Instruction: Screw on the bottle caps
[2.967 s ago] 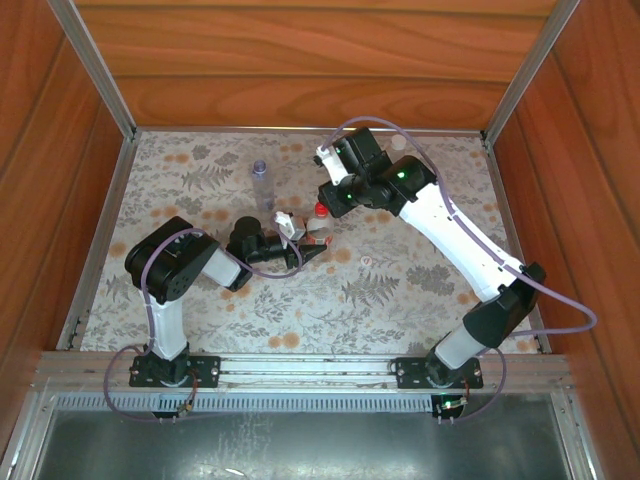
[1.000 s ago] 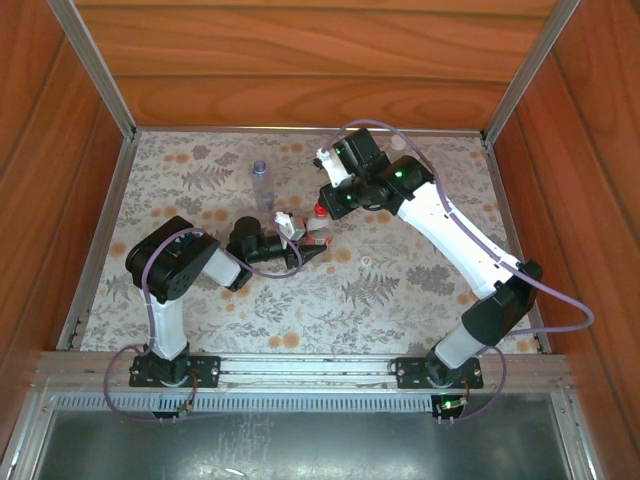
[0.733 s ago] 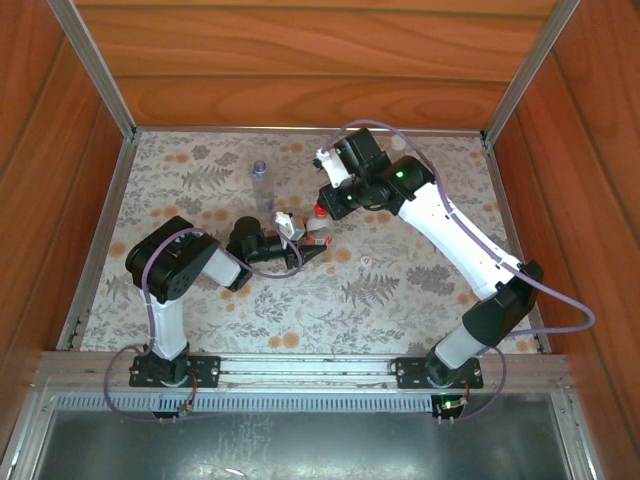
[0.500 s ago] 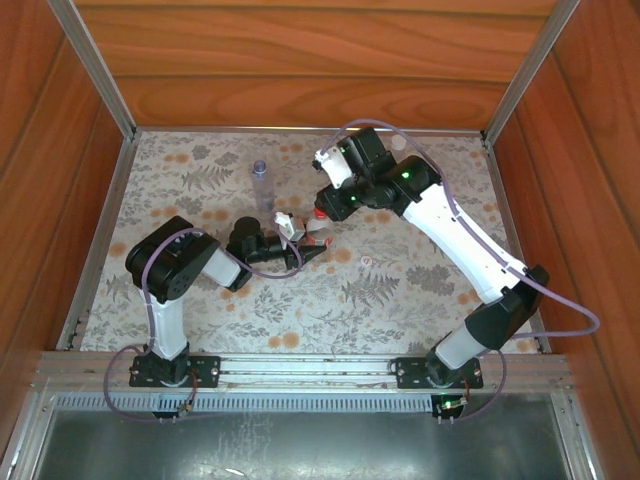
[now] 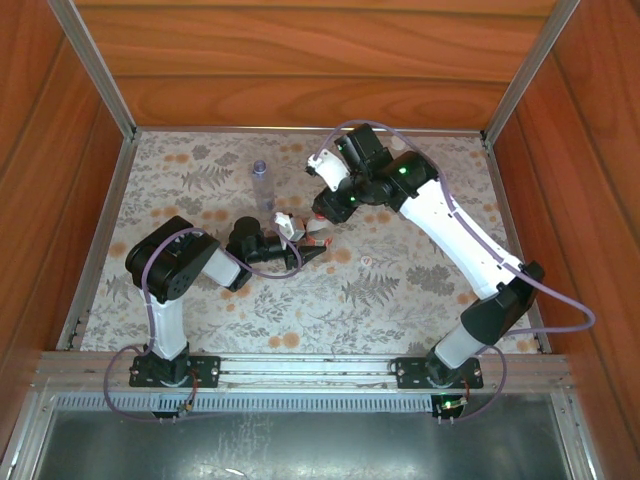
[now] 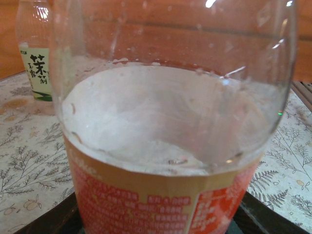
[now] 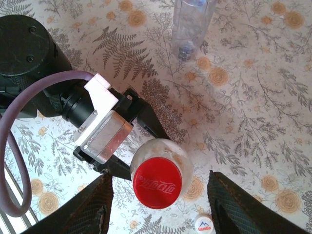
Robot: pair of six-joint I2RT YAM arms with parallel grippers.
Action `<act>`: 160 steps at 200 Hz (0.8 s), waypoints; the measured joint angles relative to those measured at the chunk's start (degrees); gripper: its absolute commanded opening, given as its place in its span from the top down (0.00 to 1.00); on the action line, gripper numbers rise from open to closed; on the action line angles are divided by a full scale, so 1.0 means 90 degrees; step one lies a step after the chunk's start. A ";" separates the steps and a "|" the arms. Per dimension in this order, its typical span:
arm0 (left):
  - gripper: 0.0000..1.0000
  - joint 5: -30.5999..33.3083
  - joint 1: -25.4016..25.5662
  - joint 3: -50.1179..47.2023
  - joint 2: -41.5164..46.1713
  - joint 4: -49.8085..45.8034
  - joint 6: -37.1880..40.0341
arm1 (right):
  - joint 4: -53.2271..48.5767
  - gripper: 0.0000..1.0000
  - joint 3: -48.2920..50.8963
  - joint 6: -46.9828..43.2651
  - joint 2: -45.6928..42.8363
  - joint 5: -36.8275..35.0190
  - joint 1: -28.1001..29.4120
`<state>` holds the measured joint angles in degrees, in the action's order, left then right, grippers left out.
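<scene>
Looking from the right wrist: right gripper (image 7: 163, 204) parted around red cap (image 7: 157, 183), left gripper (image 7: 147, 155) clamping bottle (image 7: 181, 163).

Bit of a mixed bag here. From the left wrist, the red-labelled bottle (image 6: 170, 122) is caught way too close: its label print is smeared, small glare spots are picked up high on the plastic, and the green-labelled bottle (image 6: 36, 53) behind it to the left is left a touch soft. From the right wrist, the red cap (image 7: 157, 183) is rendered crisp, and the dark fingers (image 7: 92, 209) either side of it are kept sharp too. In the top view, soft, even light is spread over the table (image 5: 420, 290), and only faint shadows are thrown around the bottle.
</scene>
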<state>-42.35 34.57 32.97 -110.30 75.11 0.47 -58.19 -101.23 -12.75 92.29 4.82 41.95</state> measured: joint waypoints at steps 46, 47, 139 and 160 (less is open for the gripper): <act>0.44 -0.0051 -0.0036 0.0000 0.0000 -0.0005 -0.0005 | -0.0165 0.51 -0.0100 -0.0075 0.0233 0.0083 0.0000; 0.44 -0.0053 -0.0039 0.0000 0.0000 -0.0007 -0.0005 | -0.0165 0.51 -0.0100 -0.0075 0.0238 0.0085 0.0000; 0.44 -0.0121 -0.0078 0.0002 -0.0017 0.0007 -0.0010 | -0.0270 0.55 -0.0107 -0.0095 0.0396 0.0187 0.0000; 0.44 -0.0121 -0.0078 0.0002 -0.0019 0.0007 -0.0010 | -0.0272 0.56 -0.0107 -0.0095 0.0457 0.0197 0.0000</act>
<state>-43.44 33.87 32.99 -110.48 75.18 0.38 -60.64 -102.19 -13.61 96.40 6.59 41.95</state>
